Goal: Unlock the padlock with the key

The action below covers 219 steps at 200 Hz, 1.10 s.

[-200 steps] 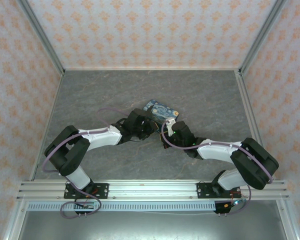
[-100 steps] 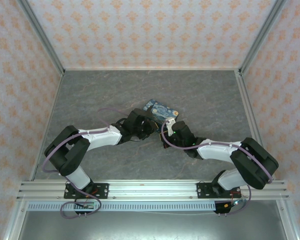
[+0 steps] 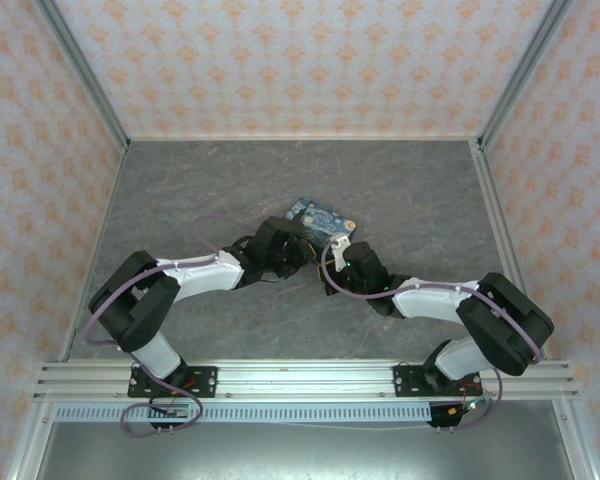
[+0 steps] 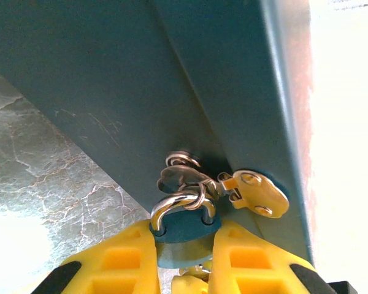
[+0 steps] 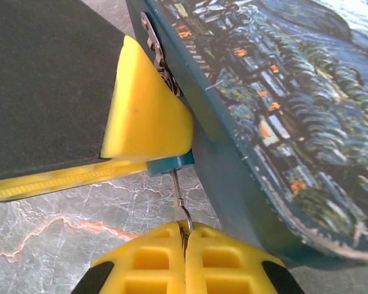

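My left gripper pinches the teal padlock, hooked through the hasp of the starry-night tin. My right gripper, fully closed, grips the key at the padlock's underside; the tin crowds both.

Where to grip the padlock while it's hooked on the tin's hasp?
Take the padlock by its teal body, pinching its two sides, leaving the end opposite the shackle free for the key. The shackle is looped through the tin's hasp, so only the body stands free. The left gripper grips it this way.
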Tool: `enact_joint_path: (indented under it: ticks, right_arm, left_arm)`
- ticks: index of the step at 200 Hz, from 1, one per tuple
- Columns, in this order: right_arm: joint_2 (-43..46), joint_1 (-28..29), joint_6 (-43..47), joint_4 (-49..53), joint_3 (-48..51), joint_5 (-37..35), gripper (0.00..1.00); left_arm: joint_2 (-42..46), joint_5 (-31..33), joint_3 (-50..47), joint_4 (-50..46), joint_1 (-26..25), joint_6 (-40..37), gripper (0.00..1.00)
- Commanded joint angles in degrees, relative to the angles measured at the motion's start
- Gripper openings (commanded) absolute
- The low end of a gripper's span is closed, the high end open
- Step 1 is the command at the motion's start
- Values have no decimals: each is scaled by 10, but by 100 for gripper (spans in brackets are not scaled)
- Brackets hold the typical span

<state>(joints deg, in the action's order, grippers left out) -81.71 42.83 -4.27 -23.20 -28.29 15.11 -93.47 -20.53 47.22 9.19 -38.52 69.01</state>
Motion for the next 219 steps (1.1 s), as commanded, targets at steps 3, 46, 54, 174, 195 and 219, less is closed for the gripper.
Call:
enact_joint_path:
  ticks: [3,46,54,174,195,219]
  right_arm:
    - [5,3,-3,-90,-11,17,0]
    - [-3,-3,-13,-90,-15,32,0]
    - [-4,-4,-14,-93,-14,33,0]
    - [-2,-19,39,-93,-16,31,0]
    - [1,-24,38,-109,-12,43,0]
    - [1,-39,12,-123,-13,91,0]
  left_arm:
    - [13,-30,17,-5,-14,2,9]
    - [12,-30,15,-3,-15,4,9]
    - [12,-30,15,-2,-15,5,9]
    - [18,-35,23,-13,-17,16,9]
    - [18,-33,26,-21,-18,15,9]
    - [14,-33,24,-16,-18,14,9]
